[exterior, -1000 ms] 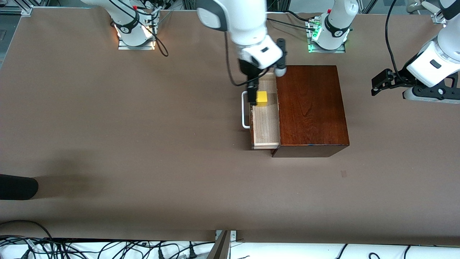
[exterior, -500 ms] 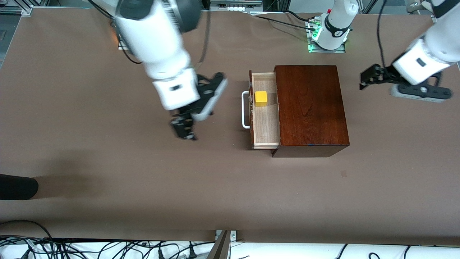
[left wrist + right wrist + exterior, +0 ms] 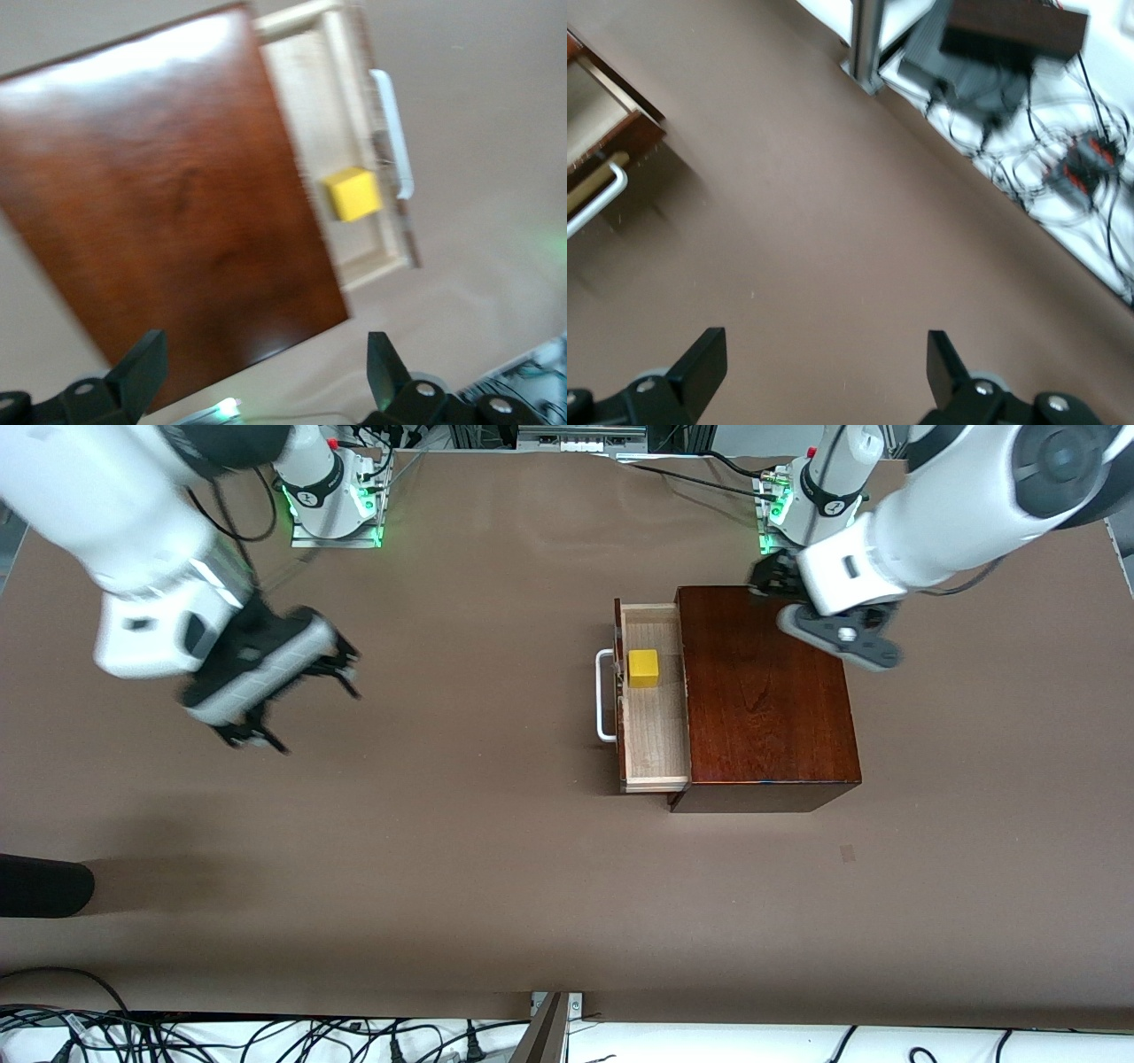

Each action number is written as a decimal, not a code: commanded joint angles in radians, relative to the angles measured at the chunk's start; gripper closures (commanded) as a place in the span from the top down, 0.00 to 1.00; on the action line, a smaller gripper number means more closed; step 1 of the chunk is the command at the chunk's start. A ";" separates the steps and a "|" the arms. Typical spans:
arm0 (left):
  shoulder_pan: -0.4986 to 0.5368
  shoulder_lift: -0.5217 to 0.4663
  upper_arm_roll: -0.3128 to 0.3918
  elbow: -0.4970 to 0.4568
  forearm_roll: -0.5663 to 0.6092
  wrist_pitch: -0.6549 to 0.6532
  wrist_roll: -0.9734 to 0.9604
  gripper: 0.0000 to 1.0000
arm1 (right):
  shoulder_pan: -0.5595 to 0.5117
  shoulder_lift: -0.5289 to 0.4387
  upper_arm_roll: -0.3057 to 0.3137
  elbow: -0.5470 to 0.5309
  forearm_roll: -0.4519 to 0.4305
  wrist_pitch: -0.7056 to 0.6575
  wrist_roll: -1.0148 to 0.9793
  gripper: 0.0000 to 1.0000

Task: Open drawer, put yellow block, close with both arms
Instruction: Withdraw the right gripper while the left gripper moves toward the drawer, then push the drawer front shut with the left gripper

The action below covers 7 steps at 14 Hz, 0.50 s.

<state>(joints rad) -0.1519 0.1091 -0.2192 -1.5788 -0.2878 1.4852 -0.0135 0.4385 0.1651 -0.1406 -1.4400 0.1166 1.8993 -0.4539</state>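
- Brown bench [image 3: 496, 850] carries a glossy dark mahogany box [image 3: 766, 700], its pale wooden drawer [image 3: 656, 726] pulled out.
- Small yellow cube [image 3: 644, 668] lies in the drawer, well apart from both pincers.
- Right pincer [image 3: 292, 700], fingers apart, hangs over bare bench.
- Left pincer [image 3: 266, 372], fingers apart, hovers over the box's edge.

Seen from a high camera facing both robots, the front view takes in the whole brown table [image 3: 443, 850], the arm bases along its top edge. The left wrist camera looks steeply down, close over the glossy dark mahogany box [image 3: 168, 195], and shares with the front view the box's pulled-out pale wood drawer [image 3: 654, 726], the small bright yellow cube [image 3: 353, 194] and the white U-shaped bar handle [image 3: 394, 142]. The right wrist camera looks down across bare tabletop toward the cable-strewn table edge, catching only the drawer's corner and handle.
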 commanded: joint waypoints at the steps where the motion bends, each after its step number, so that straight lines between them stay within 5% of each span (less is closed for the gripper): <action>1: -0.018 0.081 -0.054 0.092 -0.065 -0.033 -0.006 1.00 | -0.073 -0.163 0.018 -0.212 0.014 0.000 0.044 1.00; 7: -0.153 0.291 -0.085 0.311 -0.070 0.029 0.003 1.00 | -0.265 -0.148 0.099 -0.218 -0.009 -0.121 0.250 1.00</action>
<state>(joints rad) -0.2682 0.2938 -0.3048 -1.4006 -0.3385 1.5074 -0.0137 0.2555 0.0208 -0.1031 -1.6457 0.1151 1.7952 -0.2535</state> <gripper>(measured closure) 0.000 0.000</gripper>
